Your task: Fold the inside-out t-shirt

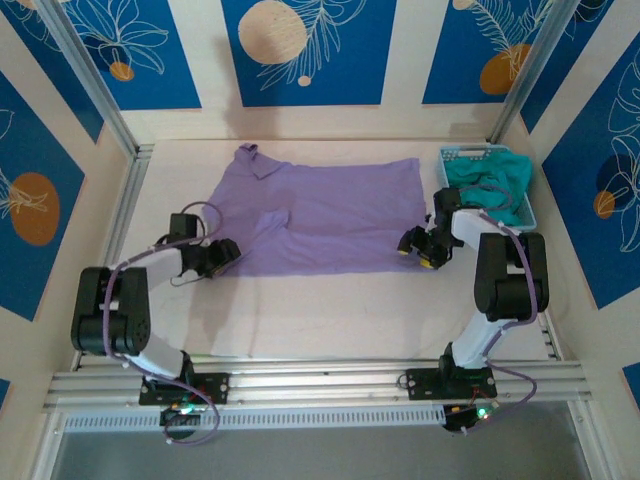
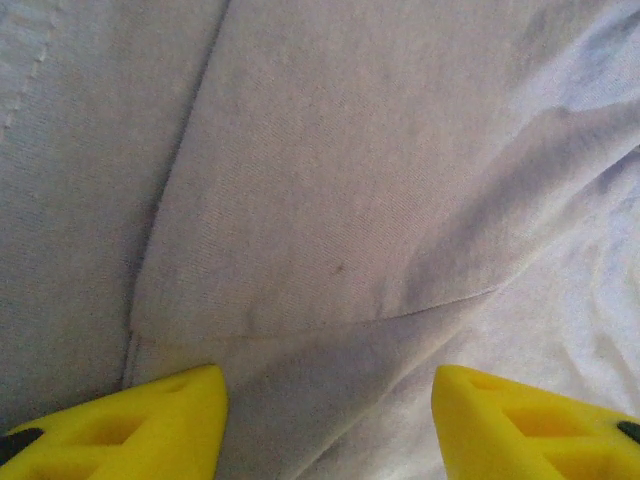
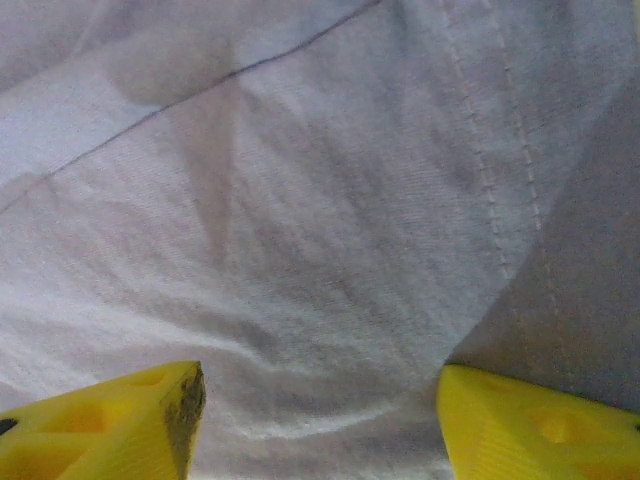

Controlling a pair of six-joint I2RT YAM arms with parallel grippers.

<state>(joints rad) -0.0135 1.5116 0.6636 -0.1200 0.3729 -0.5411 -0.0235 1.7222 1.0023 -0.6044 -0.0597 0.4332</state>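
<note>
Two grippers sat low at the near hem of the lavender t-shirt (image 1: pixel 330 215): left gripper (image 1: pixel 228 257) at the near-left corner w/ its arm folded low & reaching fwd, right gripper (image 1: pixel 415 248) at the near-right corner, forearm angled down from a raised elbow. Both had yellow fingers (image 2: pixel 150 420) spread wide over the cloth, nothing pinched betw. them. T-shirt lay flat mid-table, collar far-left, near a blue basket (image 1: pixel 527 210) w/ a teal garment (image 1: pixel 495 180).

cream walls (image 1: pixel 205 50) with blue floral panels (image 1: pixel 350 80) around pale tabletop (image 1: pixel 330 310)
</note>
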